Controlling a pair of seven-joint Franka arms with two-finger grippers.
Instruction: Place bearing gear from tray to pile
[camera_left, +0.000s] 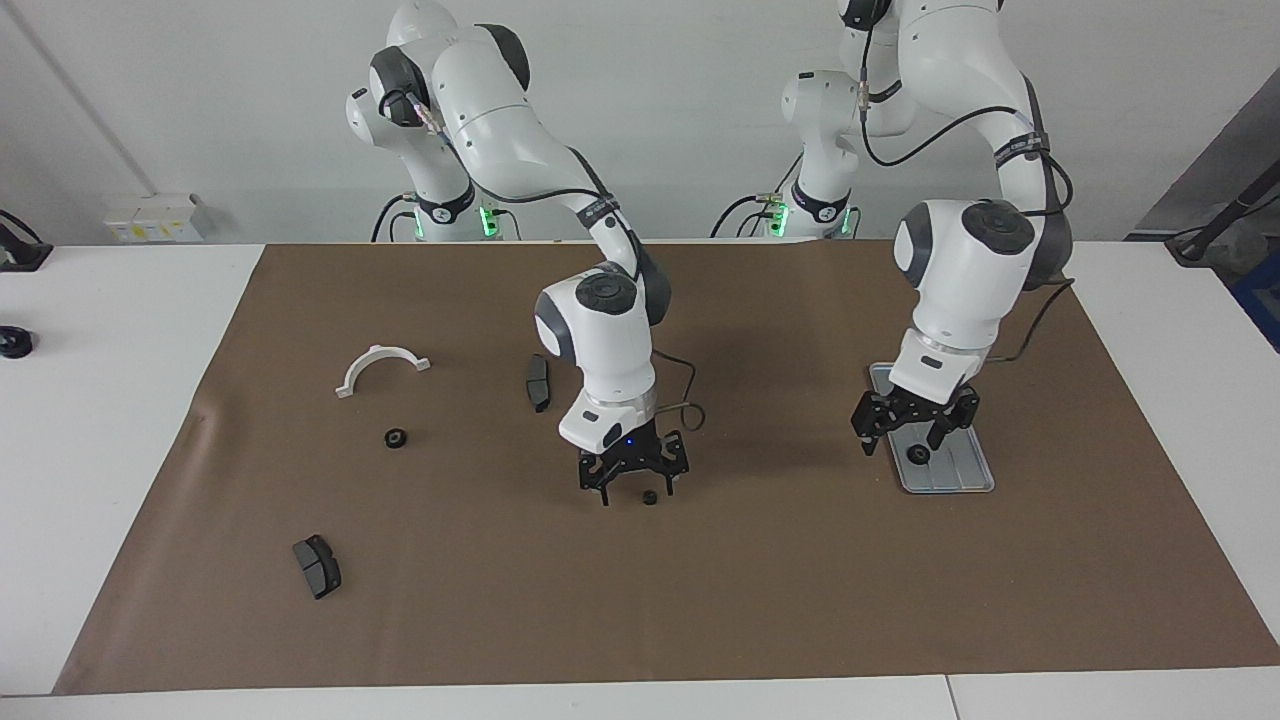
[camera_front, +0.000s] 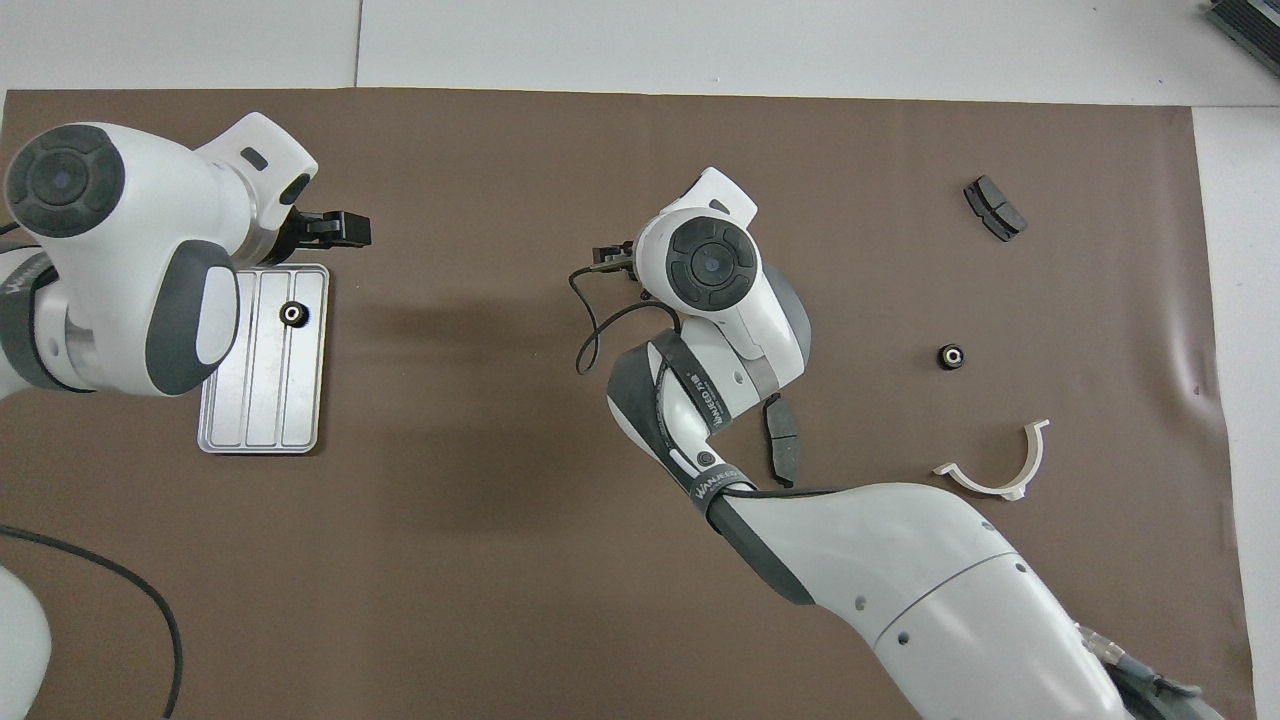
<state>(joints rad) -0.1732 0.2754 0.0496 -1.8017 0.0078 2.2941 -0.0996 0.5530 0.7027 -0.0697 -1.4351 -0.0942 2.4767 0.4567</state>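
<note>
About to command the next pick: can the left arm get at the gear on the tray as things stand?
Probably yes. The left gripper hangs open well above the table just past the tray, near the gear, with nothing between them. The right gripper is away mid-table.

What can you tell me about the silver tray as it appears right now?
The tray is a flat silver-grey rectangle that looks like metal, with rounded corners, a low raised rim and lengthwise ridges. It lies flat on the brown mat toward the left arm's end of the table. One small dark bearing gear sits in it, in the half farther from the robots. The left gripper hangs open just beyond that end of the tray, not gripping the gear.
</note>
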